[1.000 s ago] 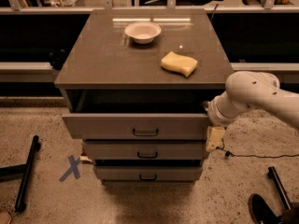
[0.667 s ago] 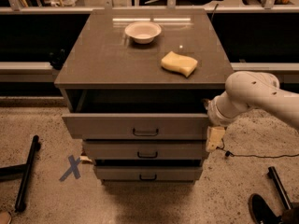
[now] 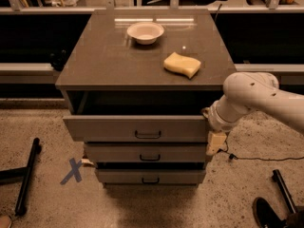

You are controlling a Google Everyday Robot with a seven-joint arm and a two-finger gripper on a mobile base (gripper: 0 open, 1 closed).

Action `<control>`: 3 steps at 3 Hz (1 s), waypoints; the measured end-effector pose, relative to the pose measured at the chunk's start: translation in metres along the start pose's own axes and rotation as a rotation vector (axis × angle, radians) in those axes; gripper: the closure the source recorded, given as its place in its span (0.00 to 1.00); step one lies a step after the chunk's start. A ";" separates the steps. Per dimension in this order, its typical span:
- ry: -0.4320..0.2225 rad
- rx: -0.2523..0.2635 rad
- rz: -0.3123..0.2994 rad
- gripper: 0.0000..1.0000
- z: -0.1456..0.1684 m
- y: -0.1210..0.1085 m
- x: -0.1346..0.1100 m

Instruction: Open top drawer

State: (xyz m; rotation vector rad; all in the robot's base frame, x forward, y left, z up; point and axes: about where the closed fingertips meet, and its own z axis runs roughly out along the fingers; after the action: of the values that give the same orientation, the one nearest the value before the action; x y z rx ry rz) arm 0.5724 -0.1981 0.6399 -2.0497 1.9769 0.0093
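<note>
Unmoved top drawer (image 3: 109, 127), pincer (image 3: 208, 113) rightward

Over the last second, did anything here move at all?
Only the gripper moved slightly. The top drawer stands pulled out as before, the gripper stays at its right end, and the bowl and sponge sit unmoved on the cabinet top.

White rounded arm (image 3: 266, 96), cream tool (image 3: 214, 141) beneath

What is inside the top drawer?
The top drawer is pulled out; only dark shadow shows inside, mostly covered by the countertop. The gripper sits at the drawer's right corner.
</note>
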 end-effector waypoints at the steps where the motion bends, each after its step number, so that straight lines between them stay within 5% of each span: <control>1: 0.004 -0.030 0.005 0.41 0.001 0.011 -0.001; 3: 0.008 -0.043 0.010 0.95 -0.003 0.022 -0.001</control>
State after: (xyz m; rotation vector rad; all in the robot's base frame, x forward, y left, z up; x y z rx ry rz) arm 0.5501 -0.1980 0.6381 -2.0694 2.0088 0.0470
